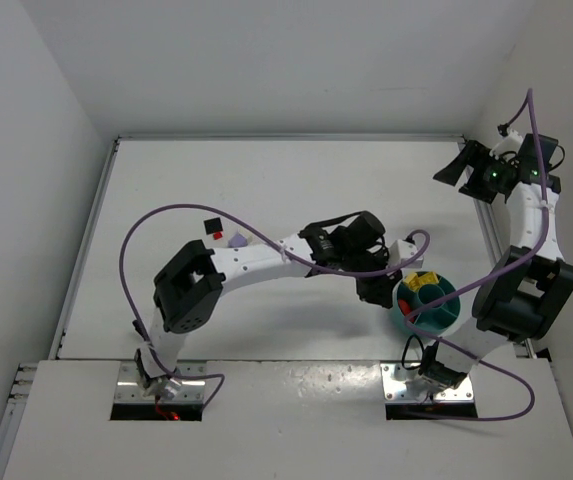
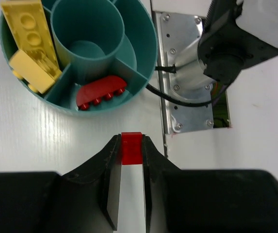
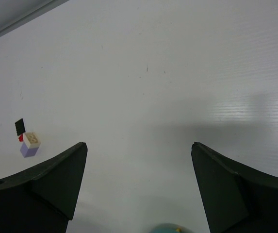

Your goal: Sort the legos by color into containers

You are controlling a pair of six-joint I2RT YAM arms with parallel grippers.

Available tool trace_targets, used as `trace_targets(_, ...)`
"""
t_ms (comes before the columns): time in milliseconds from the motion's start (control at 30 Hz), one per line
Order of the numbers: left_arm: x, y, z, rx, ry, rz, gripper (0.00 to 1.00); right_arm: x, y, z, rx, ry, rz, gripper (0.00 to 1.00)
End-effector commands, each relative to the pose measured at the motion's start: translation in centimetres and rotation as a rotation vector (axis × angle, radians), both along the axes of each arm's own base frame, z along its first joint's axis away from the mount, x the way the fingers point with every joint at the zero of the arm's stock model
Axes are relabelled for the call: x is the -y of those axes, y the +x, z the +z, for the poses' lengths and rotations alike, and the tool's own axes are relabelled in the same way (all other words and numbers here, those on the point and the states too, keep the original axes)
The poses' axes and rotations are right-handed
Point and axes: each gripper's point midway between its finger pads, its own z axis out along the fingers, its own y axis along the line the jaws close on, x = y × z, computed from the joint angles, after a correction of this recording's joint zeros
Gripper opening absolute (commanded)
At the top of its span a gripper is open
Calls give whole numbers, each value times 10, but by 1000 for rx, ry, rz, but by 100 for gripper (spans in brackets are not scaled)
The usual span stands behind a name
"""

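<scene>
Red lego (image 2: 131,148): pinched at the very tips of the left gripper (image 2: 130,141), jaws shut on its two sides. It hangs just outside the teal bowl (image 2: 152,58), on the side of the compartment holding a curved red piece (image 2: 101,91), and is not yet over the rim. Yellow pieces (image 2: 29,26) sit in the compartment next to that one. Right gripper (image 3: 139,150): spread wide, nothing between its fingers, well apart from the bowl. Loose bricks (image 3: 29,145) lie far from the bowl.

Risks, as judged:
- Release here: the brick lands on the table (image 2: 32,141) beside the bowl. Cause: the tips are short of the rim.
- Shallow hold: the brick may twist or slip out on the way. Cause: only the fingertips grip it.
- Low approach: the fingers may catch the rim and shove the bowl.
- Drop off-centre: the brick may bounce off the curved red piece or an inner wall into the yellow compartment or the central ring (image 2: 88,43). Cause: the red wedge is narrow.
</scene>
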Motion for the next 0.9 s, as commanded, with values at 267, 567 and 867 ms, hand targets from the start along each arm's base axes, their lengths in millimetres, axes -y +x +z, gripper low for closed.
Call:
trace_targets(267,42,5,20,3,-86,9,6,1,12,16,63,-26,29,88)
trace_targets(567,56,12,14,-1,-91,13,7,1,12,16,66,-33,34,88)
trace_targets(867,59,13,2,-17,-72,18,20,-1,7,9,49,-25,34,90)
